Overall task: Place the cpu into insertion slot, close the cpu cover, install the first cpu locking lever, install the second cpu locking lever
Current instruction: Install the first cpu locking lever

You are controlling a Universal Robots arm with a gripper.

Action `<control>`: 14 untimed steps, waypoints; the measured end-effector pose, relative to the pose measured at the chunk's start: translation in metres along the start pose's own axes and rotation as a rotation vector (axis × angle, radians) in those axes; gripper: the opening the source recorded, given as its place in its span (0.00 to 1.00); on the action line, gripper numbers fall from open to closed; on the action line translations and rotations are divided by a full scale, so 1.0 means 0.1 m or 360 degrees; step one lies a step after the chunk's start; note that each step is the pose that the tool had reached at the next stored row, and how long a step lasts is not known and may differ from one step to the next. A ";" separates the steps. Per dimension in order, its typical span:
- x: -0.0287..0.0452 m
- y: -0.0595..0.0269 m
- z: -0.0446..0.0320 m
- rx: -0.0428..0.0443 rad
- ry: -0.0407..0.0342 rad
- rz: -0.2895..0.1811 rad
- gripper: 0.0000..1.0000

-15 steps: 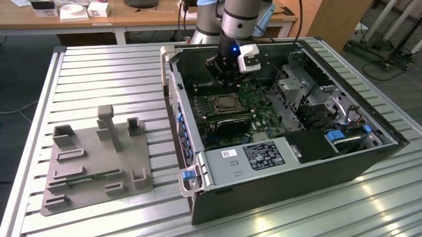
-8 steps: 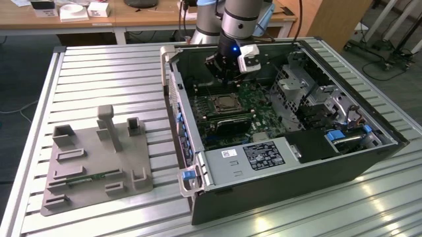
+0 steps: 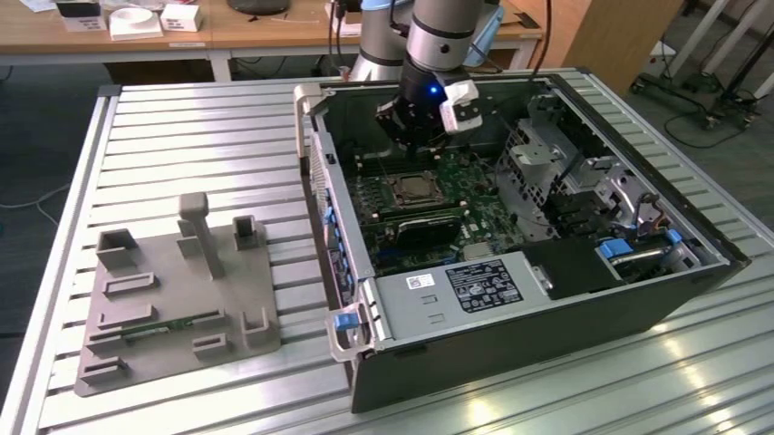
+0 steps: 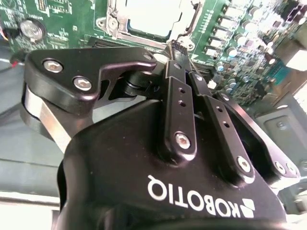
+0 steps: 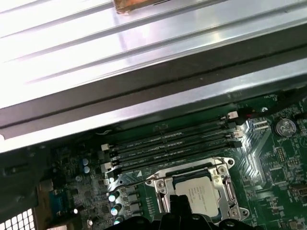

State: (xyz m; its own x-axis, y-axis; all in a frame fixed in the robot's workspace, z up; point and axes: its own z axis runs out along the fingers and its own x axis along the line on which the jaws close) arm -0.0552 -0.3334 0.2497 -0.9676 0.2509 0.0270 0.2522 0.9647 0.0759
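Arm reaches down into the open case (image 3: pixel 532 299) on the slatted table (image 3: pixel 194 136). The gripper (image 3: pixel 409 149) hangs just above the board (image 3: pixel 478 213), at the socket's far edge in the exterior view.

Cpu (image 5: pixel 197 190) lies flat in the socket, silver top up. In my judgement it is seated, so the placing step looks done.

Cover (image 5: pixel 224 188) lies down around the chip, with the chip's top showing through its window. It looks level with the socket, not raised on its hinge.

Pincer: in the second wrist view the fingers (image 4: pixel 180 91) run together to a single tip with no gap, and I see nothing caught between them. My guess is they are held together like this to make one narrow point for prodding or pressing in a tight spot among the memory slots (image 5: pixel 168 143) and the socket frame.

Tip sits just beside the socket's edge in both wrist views. I cannot tell whether it touches.

Levers — thin metal runs along the socket's side, but I cannot tell whether either one is latched.

Grey fixture (image 3: pixel 169 299) stands well apart on the table.
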 end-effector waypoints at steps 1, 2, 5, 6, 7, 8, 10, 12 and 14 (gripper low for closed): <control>0.000 0.000 -0.001 0.0001 0.0002 -0.0023 0.10; 0.000 0.000 -0.001 0.0001 0.0003 -0.0044 0.10; 0.000 0.001 -0.001 0.0002 0.0008 -0.0101 0.10; 0.000 0.001 -0.002 0.0003 0.0009 -0.0121 0.10; 0.000 0.001 -0.002 0.0004 0.0011 -0.0144 0.10; 0.000 0.001 -0.001 0.0004 0.0013 -0.0173 0.10; 0.000 0.001 -0.001 0.0006 0.0018 -0.0232 0.10; 0.000 0.001 -0.001 0.0008 0.0022 -0.0289 0.10; 0.000 0.001 -0.001 0.0009 0.0026 -0.0342 0.10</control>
State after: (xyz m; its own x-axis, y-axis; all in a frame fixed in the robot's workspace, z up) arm -0.0552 -0.3334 0.2498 -0.9989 0.0384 0.0270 0.0403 0.9963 0.0760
